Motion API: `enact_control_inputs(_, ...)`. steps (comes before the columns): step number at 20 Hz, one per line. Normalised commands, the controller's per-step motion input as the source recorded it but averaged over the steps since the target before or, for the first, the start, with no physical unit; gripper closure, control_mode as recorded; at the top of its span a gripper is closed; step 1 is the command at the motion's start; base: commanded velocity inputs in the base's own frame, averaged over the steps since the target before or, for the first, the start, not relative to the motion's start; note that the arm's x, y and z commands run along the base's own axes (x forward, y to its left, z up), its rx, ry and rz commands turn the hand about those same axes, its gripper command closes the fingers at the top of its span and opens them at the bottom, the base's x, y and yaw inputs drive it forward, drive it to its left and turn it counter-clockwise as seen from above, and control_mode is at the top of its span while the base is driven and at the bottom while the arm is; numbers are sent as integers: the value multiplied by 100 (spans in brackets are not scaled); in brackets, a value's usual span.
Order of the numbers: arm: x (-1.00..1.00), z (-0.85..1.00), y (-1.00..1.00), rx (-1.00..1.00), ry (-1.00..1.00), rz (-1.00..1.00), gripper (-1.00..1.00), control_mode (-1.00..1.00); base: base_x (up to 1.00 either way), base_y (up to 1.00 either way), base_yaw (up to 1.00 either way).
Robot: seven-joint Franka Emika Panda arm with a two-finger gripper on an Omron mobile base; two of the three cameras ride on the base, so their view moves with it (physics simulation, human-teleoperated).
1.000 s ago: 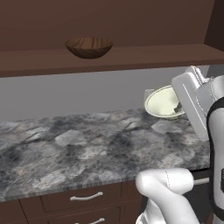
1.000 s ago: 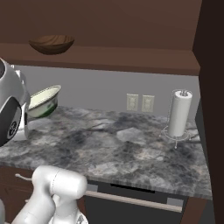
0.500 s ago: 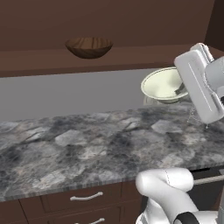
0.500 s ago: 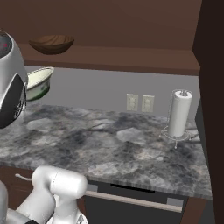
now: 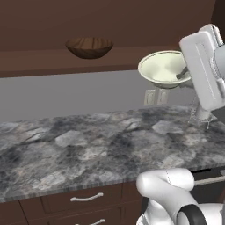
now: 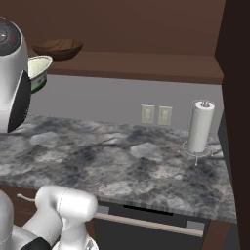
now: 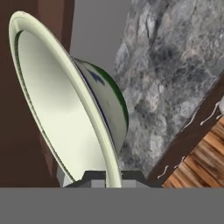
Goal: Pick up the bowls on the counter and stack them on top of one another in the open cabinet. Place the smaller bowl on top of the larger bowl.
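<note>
The smaller bowl (image 5: 164, 68), a pale cream-green one with dark green and blue marking on its outside, is being held up in the air by the pincer (image 7: 113, 177), which is clamped on its rim. In the hand view the rim (image 7: 65, 98) is seen running down between the two dark finger tips, one inside the bowl and one outside. In the left base view the bowl is being carried tilted, its opening turned partly toward the camera, at the level of the front edge of the shelf board (image 5: 52, 61) of the open cabinet and well above the desk (image 5: 88, 145). In the right base view only a part of it (image 6: 38, 73) is seen past the white arm.

The larger bowl (image 5: 89, 46), dark brown with wood grain streaks, is sitting upright on the shelf board, to the left of the held bowl and apart from it in the left base view.

A paper towel roll (image 6: 200, 128) on a wire stand is standing near the right end of the desk by the wall, and two wall sockets (image 6: 156, 114) are set in the grey wall above the desk. Drawers with silver handles (image 5: 86, 198) are seen under the desk's front edge.
</note>
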Motion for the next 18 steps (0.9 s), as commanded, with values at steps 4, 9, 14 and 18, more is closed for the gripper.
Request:
enact_control_inputs(4,20,33,5,11,-7,4,100,-100,0,0,0)
enact_control_inputs(9,46,26,2,12,-6,1,100,-100,0,0,0)
enact_control_inputs(14,38,25,7,14,-6,1,100,-100,0,0,0)
enact_control_inputs(18,34,21,16,12,-5,1,100,-100,0,0,0)
